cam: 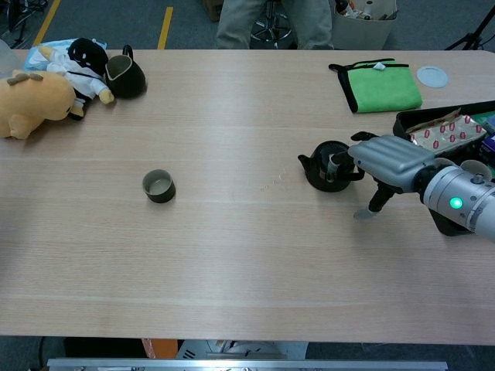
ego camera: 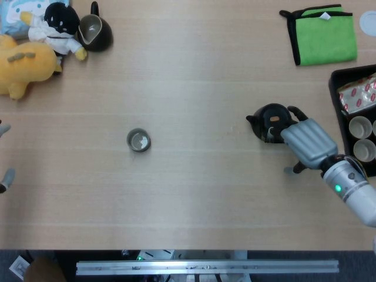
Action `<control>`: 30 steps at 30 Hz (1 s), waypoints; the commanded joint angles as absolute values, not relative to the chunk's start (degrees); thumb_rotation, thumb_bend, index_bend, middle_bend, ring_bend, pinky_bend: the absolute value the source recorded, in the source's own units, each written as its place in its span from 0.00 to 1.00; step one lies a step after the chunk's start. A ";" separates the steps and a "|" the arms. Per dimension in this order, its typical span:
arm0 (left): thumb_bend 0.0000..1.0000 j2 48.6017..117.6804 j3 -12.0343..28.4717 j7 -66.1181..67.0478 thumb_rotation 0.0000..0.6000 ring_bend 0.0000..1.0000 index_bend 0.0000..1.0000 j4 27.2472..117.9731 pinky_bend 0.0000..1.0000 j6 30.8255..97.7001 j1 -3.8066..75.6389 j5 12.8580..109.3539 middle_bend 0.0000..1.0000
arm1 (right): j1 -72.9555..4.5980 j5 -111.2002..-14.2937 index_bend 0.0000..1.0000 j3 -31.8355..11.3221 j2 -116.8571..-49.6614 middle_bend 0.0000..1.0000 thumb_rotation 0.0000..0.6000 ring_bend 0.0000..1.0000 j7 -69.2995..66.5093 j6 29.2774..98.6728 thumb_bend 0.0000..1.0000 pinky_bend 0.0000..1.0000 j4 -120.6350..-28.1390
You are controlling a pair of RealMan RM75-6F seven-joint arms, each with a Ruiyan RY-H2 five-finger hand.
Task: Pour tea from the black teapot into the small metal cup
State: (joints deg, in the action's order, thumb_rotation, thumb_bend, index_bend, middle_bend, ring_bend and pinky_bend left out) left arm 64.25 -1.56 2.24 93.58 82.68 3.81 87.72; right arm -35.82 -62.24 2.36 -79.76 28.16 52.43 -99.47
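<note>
Starting at the far left of the wooden bench (ego camera: 194, 70), a yellow plush toy (ego camera: 20, 64) and a black-and-white plush figure (ego camera: 59, 26) lie beside a dark pitcher (ego camera: 94, 32). At the left edge of the head view, small grey finger parts of the left hand (ego camera: 4, 176) show; too little is visible to tell whether it is released or clenched.

Left of centre, the small metal cup (ego camera: 138, 140) stands upright, alone and well apart from everything else.

Right of centre, the black teapot (ego camera: 270, 122) sits upright on the bench, its spout pointing left toward the cup. The right hand (ego camera: 305, 143) reaches in from the right with its fingers curled over the pot's handle side and its thumb hanging down near the bench. It touches the pot, but a firm hold cannot be confirmed, and the pot is not yet lifted.

The step in hand appears to be securing the grasp. To do it well, the fingers should wrap fully around the handle before any lift, and the pot should stay level while it travels left, so nothing spills before the spout is over the cup.

Further right, a green cloth (ego camera: 324, 35) lies at the back, and a black tray (ego camera: 338, 82) holds paper cups (ego camera: 359, 126) and red-and-white packets (ego camera: 357, 94). No brand, label or writing can be read anywhere.
</note>
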 commanded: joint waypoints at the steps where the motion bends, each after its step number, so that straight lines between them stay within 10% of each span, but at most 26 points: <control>1: 0.29 64.23 -1.58 2.22 1.00 0.11 0.16 93.58 0.08 82.73 3.78 87.74 0.14 | -35.85 -62.28 0.36 2.60 -79.95 0.40 1.00 0.31 28.51 52.37 0.00 0.04 -99.43; 22: 0.29 63.91 -1.78 2.38 1.00 0.11 0.16 93.84 0.08 83.12 3.48 88.03 0.14 | -36.04 -60.63 0.38 3.38 -80.97 0.42 1.00 0.34 28.91 51.22 0.00 0.04 -98.67; 30: 0.29 63.97 -1.83 2.44 1.00 0.11 0.16 93.86 0.08 83.12 3.38 87.95 0.14 | -35.94 -61.31 0.55 2.92 -80.53 0.60 1.00 0.54 27.17 51.23 0.00 0.04 -98.40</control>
